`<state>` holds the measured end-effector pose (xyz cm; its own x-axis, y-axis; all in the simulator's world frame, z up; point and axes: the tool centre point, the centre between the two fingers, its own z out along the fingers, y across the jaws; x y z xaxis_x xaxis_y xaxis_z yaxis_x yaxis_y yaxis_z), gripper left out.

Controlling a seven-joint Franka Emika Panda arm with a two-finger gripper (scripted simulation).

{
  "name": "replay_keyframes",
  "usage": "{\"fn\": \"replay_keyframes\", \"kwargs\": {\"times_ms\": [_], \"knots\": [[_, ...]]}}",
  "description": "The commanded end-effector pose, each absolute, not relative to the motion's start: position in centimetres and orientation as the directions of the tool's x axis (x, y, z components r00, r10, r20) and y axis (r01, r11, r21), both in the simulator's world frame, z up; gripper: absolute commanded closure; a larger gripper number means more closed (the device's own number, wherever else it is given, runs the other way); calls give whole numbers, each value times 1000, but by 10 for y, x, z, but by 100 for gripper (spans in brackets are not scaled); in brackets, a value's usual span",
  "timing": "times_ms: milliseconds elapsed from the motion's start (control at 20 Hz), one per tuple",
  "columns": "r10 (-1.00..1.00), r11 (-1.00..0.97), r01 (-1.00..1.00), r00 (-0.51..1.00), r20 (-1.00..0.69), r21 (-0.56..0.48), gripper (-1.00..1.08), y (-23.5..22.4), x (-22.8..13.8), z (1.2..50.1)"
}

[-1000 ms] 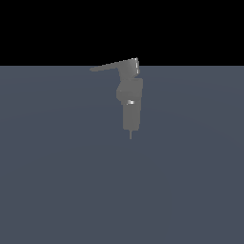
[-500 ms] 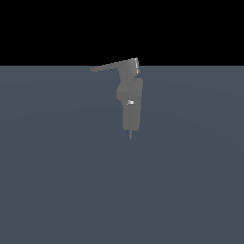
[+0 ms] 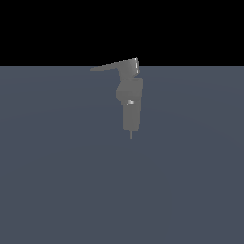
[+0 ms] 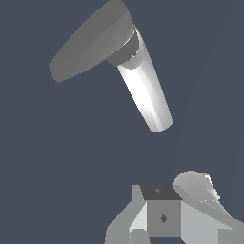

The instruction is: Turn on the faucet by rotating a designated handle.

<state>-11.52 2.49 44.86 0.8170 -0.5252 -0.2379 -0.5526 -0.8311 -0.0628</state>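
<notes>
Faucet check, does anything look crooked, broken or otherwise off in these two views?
Nothing stands out. The faucet stands upright and whole, and its handle projects sideways from the top toward the exterior view's left. Nothing touches it there. The wrist view shows the handle intact, with no spill or damage.

You have the exterior view set far back, level, facing the faucet (image 3: 129, 97) side-on, handle (image 3: 112, 66) toward 9 o'clock. Your wrist view sits close above, sharing both: faucet (image 4: 145, 95), handle (image 4: 90, 40).
</notes>
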Motion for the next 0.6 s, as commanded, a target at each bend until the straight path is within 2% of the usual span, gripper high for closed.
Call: {"fn": "replay_keyframes", "kwargs": {"times_ms": [0,550], "knots": [[-582,-790,-611,773,-253,-49,108,27,-99,442],[-796,-570,-820,538,-275,46,108,35,-31,403]]}}
